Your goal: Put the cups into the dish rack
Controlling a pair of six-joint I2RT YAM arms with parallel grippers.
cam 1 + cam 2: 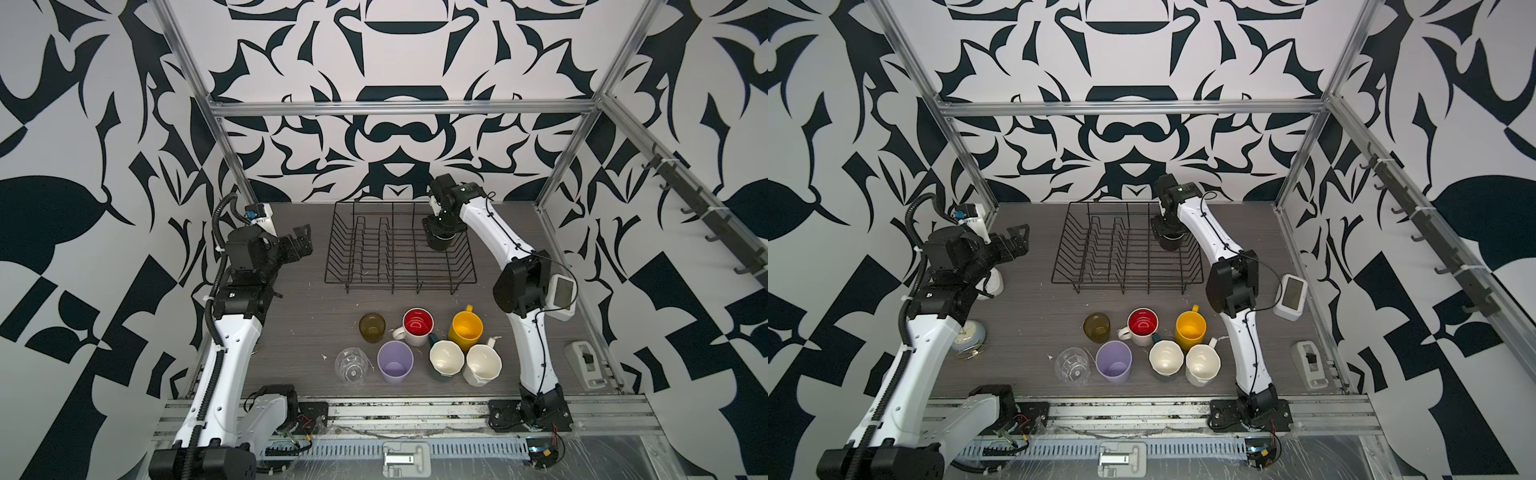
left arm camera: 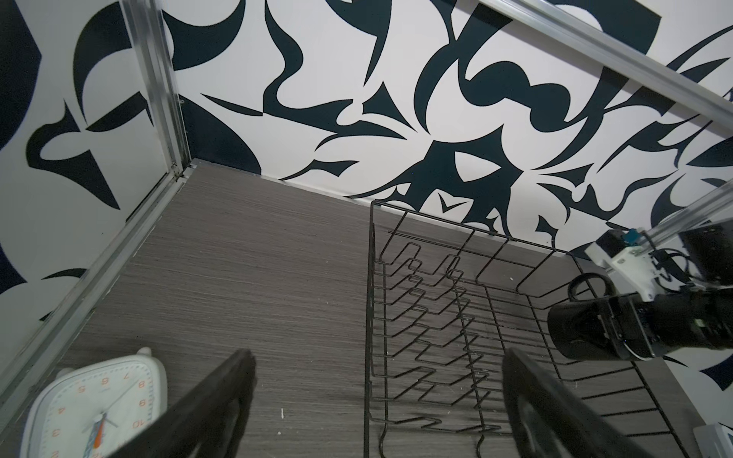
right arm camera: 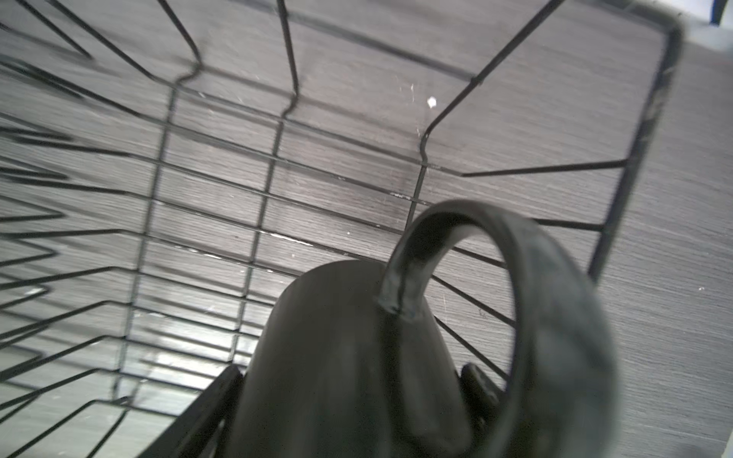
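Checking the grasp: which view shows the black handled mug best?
Left wrist: nearly whole black handled mug, side-on in the right claw over the black wire rack. Right wrist crops the mug; in both top views the claw mostly hides it.

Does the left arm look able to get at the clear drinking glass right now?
Probably yes: the left gripper is open and empty, and the clear drinking glass stands outermost on that arm's side; only the lilac tumbler crowds its other side.

Top views: high, front of cell, angled down at back wall [image 1: 399, 137]; both cover whole surface [image 1: 299, 316]. Left wrist: high, facing dish rack [image 2: 371, 277] side-on. Right wrist: close over rack floor, black mug [image 3: 337, 357] at lens.
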